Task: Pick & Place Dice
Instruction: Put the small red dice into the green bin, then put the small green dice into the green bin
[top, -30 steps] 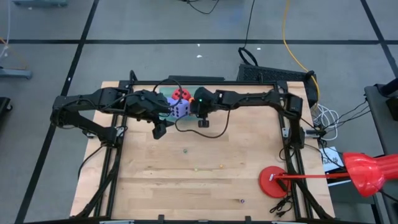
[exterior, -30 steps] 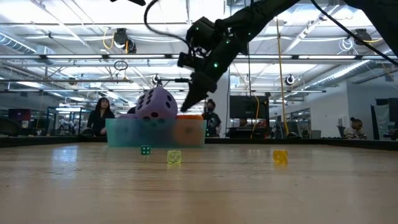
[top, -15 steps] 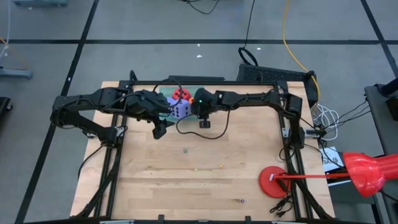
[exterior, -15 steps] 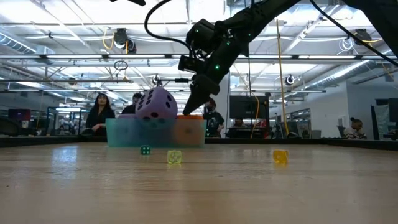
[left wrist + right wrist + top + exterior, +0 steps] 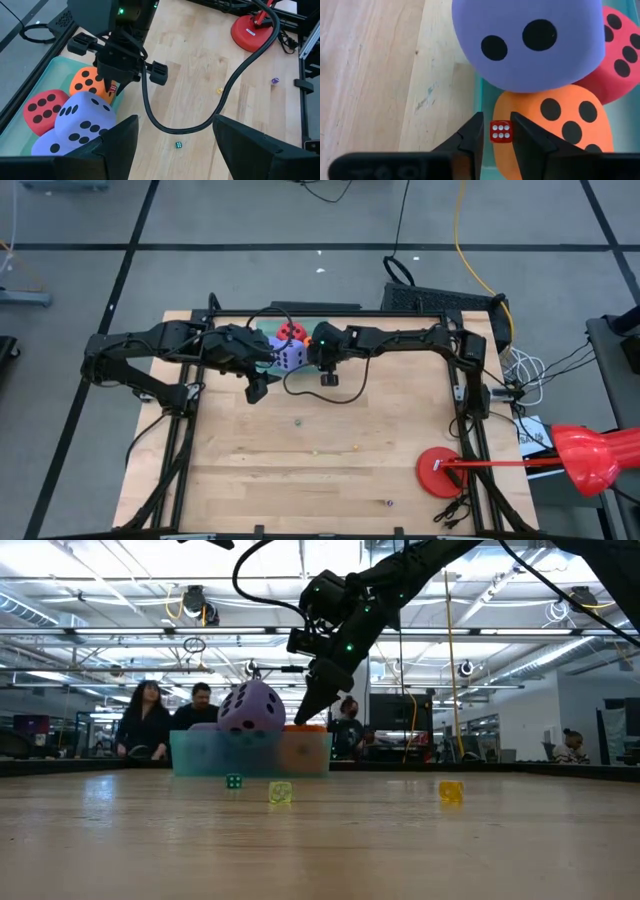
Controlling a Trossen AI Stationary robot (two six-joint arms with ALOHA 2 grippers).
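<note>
A flat teal tray at the table's far edge holds soft dice: an orange one, a red one and a purple-blue one lying on top. A second purple-blue one lies beside it. My right gripper reaches slanting down over the tray's edge, shut on a tiny red die just above the orange one. My left gripper hovers open over the table near the tray and holds nothing. My right gripper has the tiny red die between its two fingertips, by two opposite faces, the six-pip face toward the wrist camera. The fingers slant down from the table's right. The die is right at the orange die's top; whether it rests there I cannot tell.
Small loose dice lie on the wood: a green one, a yellow one, a purple one. The right arm's cable loops over the table. A red stand is at the near right. People stand beyond the far edge.
</note>
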